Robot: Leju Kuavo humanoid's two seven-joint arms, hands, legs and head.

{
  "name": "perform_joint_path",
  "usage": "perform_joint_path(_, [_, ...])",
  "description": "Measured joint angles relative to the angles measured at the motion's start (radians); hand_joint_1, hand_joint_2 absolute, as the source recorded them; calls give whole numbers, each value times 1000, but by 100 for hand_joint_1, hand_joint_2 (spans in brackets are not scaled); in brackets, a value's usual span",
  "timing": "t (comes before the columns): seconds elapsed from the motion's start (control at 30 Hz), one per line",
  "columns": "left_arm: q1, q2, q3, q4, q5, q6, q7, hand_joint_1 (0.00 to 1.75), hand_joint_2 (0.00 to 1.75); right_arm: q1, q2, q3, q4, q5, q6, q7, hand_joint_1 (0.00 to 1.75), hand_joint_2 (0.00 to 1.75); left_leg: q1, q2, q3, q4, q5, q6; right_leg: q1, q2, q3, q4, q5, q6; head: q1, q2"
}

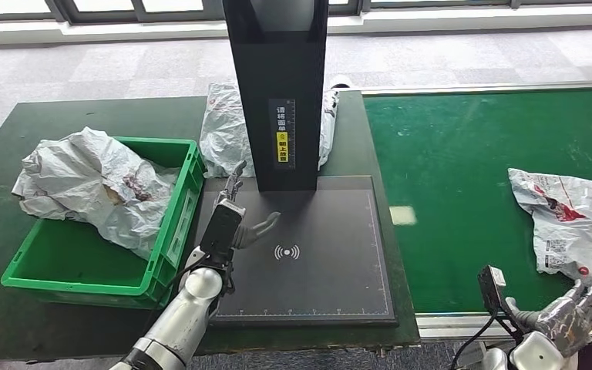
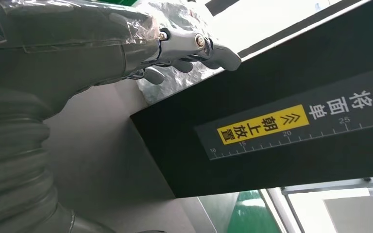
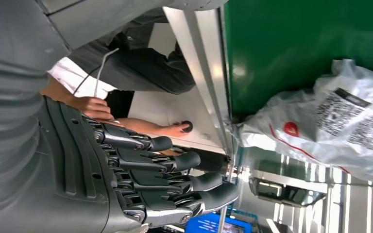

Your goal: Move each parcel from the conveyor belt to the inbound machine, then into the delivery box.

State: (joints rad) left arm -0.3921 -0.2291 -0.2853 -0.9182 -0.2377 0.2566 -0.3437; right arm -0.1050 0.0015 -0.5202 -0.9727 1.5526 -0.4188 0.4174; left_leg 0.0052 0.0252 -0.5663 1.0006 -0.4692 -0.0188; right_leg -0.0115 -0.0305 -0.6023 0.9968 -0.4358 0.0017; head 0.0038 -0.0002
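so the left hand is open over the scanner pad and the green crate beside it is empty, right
Not quite. The left hand is open over the scanner pad, but the green crate is not empty: the head view shows a crumpled grey parcel in it.

Parcel-sorting station: conveyor belt (image 1: 470, 193), scanner machine (image 1: 277, 92).

Bright, even daylight pours in from the windows at the back, a pale glare patch shines on the green conveyor belt (image 1: 403, 215), and both wrist views blur softly up close.
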Motion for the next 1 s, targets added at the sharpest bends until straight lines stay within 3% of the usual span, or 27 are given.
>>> perform_joint_path(0.33, [-20,-12,-5,13,0,-8,3,0,175,33,19,-19,-105,0,92,29,0,175,0,0,0,0,0,0,0,0,0,0,0,0,0,0])
perform_joint_path(0.63, [-20,-17,-5,-3,-12,-24,14,0,175,34,36,-26,-158,0,121,-5,0,175,0,0,0,0,0,0,0,0,0,0,0,0,0,0])
perform_joint_path(1.0, [-20,-26,-5,-9,-27,-36,25,0,175,-5,47,2,-167,0,157,12,0,175,0,0,0,0,0,0,0,0,0,0,0,0,0,0])
